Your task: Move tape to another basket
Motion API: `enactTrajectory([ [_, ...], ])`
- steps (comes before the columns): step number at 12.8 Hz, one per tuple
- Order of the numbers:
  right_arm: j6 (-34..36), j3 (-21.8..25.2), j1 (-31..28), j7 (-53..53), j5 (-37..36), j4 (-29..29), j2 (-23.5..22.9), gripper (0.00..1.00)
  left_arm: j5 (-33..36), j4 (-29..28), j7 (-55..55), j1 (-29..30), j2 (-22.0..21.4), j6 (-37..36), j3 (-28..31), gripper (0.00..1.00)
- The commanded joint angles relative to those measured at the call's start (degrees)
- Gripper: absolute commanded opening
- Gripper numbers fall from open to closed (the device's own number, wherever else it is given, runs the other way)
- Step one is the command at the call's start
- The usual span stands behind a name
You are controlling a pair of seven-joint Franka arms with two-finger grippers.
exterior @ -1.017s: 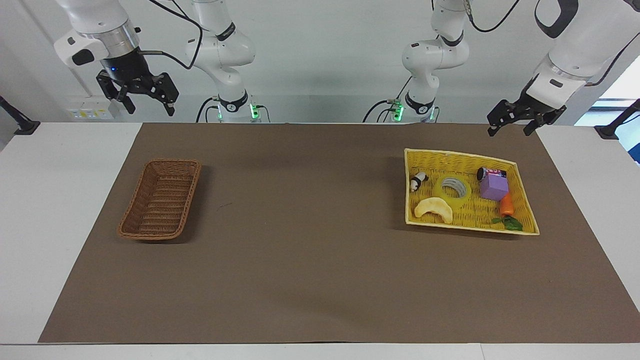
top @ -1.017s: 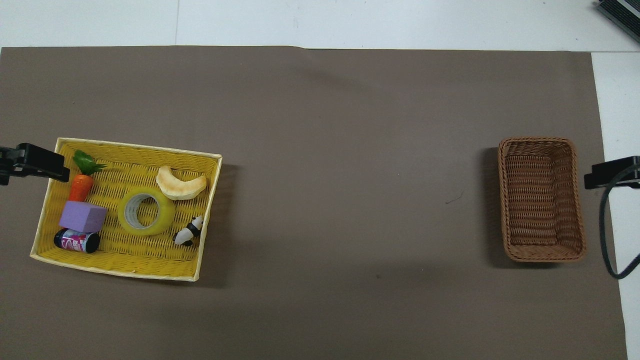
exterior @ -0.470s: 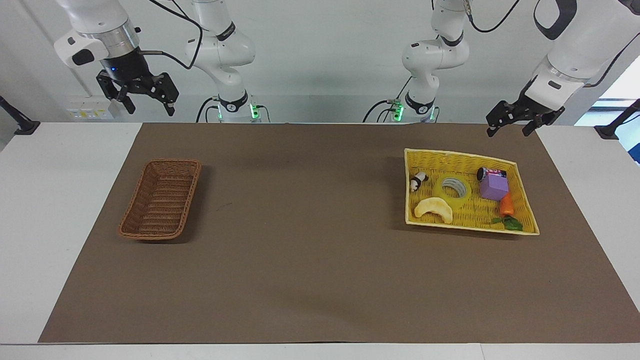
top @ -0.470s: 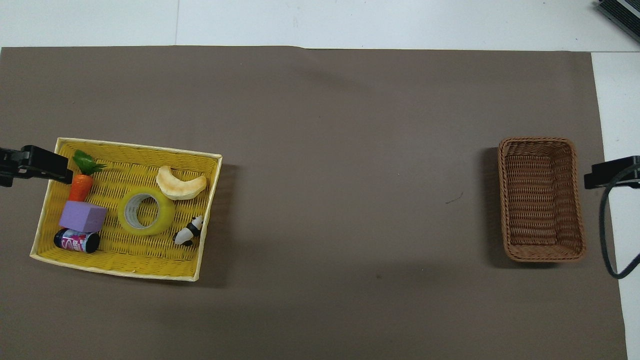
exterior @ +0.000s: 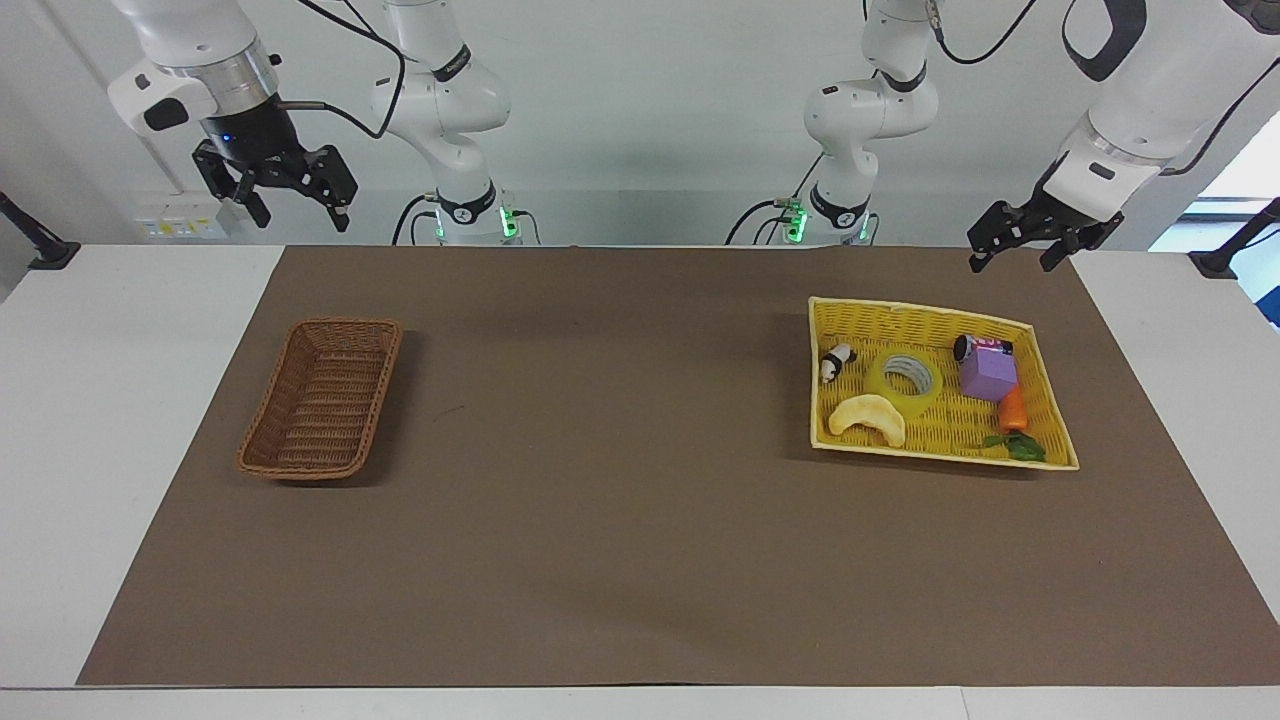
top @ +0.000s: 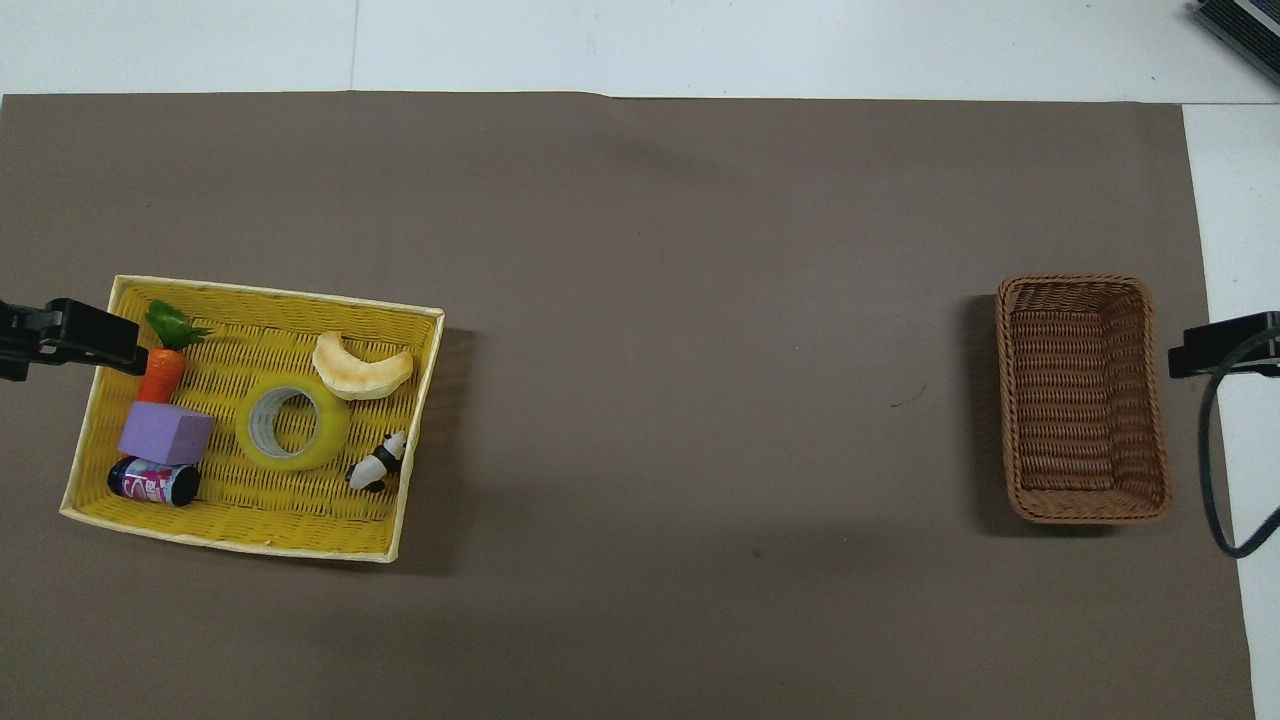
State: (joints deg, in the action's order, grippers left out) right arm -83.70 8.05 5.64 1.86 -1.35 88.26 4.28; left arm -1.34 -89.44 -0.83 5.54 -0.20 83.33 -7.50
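Toward the left arm's end of the counter (exterior: pixel 640 600), the tape (exterior: pixel 907 375) lies flat in the yellow basket (exterior: pixel 1050 462), between a purple block (exterior: pixel 987 373) and a toy panda (exterior: pixel 836 361), with a pale crescent (exterior: pixel 868 417) just beside it. At the right arm's end sits the brown wicker basket (exterior: pixel 322 397). Left tool (exterior: pixel 1018 250) hangs raised over the yellow basket's short outer edge by the carrot, fingers spread. Right tool (exterior: pixel 292 205) waits high, fingers spread, holding nothing.

Overhead, the left gripper (top: pixel 70 335) and right gripper (top: pixel 1222 344) are cut off by the edges; the purple block (top: pixel 166 433) partly hides the small bottle (top: pixel 155 482).
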Motion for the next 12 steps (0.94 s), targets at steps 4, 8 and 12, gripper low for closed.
enactTrajectory([
  [4,0.7,-0.3,-0.6,0.6,0.7,0.6,0.6,1.00,0.6,-3.7,0.7,0.0,-2.3,1.8,0.2,1.00],
  [8,0.7,-0.3,-0.6,0.6,0.7,0.6,0.6,1.00,0.6,-6.1,1.0,0.2,-3.6,4.0,0.2,1.00],
  [12,0.7,-0.3,-0.6,0.6,0.7,0.6,0.6,1.00,0.6,-6.8,1.0,0.2,-3.7,4.5,0.2,1.00],
])
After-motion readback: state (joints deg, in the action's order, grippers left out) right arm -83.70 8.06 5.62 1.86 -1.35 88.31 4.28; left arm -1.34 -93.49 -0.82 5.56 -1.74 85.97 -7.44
